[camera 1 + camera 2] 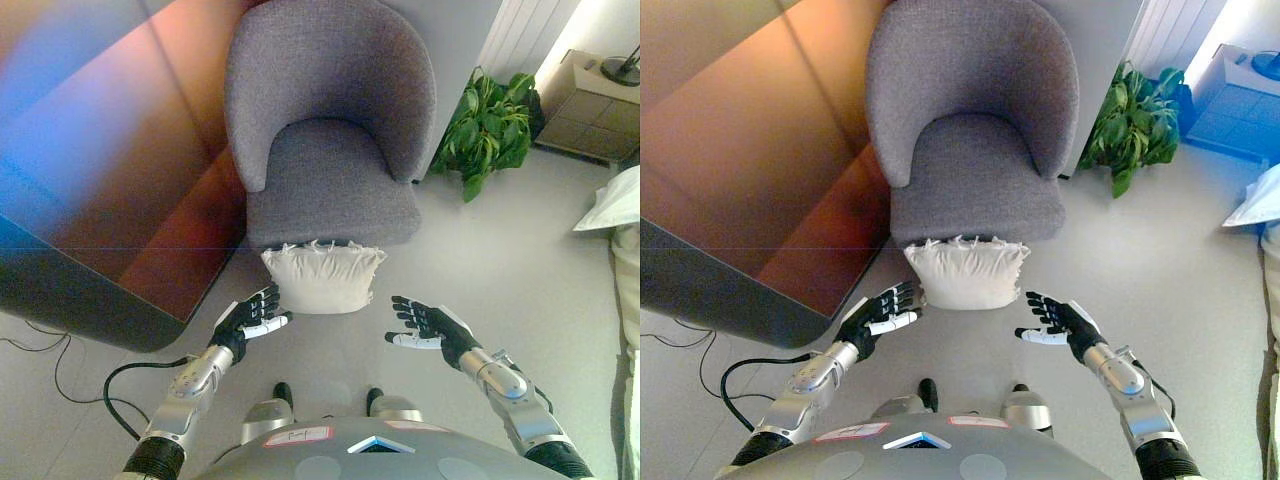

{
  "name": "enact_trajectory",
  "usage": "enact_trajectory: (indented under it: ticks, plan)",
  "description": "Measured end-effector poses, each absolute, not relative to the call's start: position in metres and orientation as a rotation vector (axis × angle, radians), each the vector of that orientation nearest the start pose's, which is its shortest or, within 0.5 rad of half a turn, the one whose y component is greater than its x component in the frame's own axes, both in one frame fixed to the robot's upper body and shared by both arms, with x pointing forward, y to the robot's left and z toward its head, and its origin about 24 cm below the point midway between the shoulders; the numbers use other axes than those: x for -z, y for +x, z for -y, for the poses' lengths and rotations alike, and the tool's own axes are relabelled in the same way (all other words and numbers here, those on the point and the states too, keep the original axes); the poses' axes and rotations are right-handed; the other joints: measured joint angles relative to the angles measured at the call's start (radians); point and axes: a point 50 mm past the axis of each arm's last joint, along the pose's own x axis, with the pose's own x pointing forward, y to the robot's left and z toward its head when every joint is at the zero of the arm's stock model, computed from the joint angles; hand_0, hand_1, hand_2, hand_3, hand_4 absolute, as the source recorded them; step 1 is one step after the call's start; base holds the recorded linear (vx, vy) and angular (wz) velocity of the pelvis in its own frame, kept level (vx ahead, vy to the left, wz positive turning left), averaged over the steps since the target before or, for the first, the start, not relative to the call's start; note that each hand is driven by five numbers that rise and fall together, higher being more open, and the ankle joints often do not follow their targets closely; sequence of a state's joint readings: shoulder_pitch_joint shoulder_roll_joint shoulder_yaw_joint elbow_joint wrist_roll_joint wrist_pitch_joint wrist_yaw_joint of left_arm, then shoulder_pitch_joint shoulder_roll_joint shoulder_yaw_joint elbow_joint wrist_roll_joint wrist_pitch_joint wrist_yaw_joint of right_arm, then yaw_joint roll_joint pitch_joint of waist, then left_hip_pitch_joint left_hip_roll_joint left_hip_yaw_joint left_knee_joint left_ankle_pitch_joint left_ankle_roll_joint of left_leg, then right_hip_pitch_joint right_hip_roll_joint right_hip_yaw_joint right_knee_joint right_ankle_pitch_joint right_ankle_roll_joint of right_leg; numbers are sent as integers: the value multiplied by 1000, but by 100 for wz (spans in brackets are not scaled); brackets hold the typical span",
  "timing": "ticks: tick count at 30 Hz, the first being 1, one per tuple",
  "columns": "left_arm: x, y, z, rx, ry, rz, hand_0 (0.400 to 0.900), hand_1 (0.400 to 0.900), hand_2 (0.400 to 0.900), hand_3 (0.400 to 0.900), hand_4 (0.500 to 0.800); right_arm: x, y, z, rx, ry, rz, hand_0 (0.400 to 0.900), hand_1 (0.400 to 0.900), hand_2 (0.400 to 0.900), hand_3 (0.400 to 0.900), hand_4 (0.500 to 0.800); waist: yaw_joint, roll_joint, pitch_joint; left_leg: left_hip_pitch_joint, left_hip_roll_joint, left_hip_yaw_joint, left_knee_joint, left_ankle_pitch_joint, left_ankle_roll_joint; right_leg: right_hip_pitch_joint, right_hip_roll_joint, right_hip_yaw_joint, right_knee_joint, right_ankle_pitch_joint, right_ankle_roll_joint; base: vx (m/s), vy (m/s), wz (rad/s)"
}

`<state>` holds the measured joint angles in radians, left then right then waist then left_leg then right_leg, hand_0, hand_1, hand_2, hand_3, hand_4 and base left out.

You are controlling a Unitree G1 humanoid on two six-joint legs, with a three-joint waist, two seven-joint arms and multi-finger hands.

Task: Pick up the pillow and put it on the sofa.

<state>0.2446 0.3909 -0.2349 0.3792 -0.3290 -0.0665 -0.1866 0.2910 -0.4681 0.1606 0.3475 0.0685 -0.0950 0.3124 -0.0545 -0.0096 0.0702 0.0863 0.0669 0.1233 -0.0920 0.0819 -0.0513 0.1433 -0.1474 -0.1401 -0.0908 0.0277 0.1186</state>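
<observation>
Pillow, cream with a fringed top edge, sits on the floor against the front of the grey armchair, long axis running left to right. Both hands hover low with fingers spread, holding nothing: left hand just beside its left corner, right hand a little apart. Both eye views show a white cushion partly at the right edge; the plant stands beside the chair

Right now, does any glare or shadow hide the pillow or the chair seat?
Left eye view: the pillow is evenly lit and fully visible, as is the grey chair. Right eye view: the same; sheen lies only on the dark tabletop.
</observation>
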Motion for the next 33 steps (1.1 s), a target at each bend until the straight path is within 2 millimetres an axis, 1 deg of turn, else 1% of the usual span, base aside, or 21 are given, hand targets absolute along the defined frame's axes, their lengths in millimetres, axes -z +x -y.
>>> enact_trajectory:
  ticks: [33]
  plan:
    - [79,152,-208,214,22,-613,900,900,900,900,800,71,142,235,-362,-302,-636,900,900,900,900,800,-1,-5,4,1,0,3,0,0,-1,0,1,1,0,0,0,0,0,0]
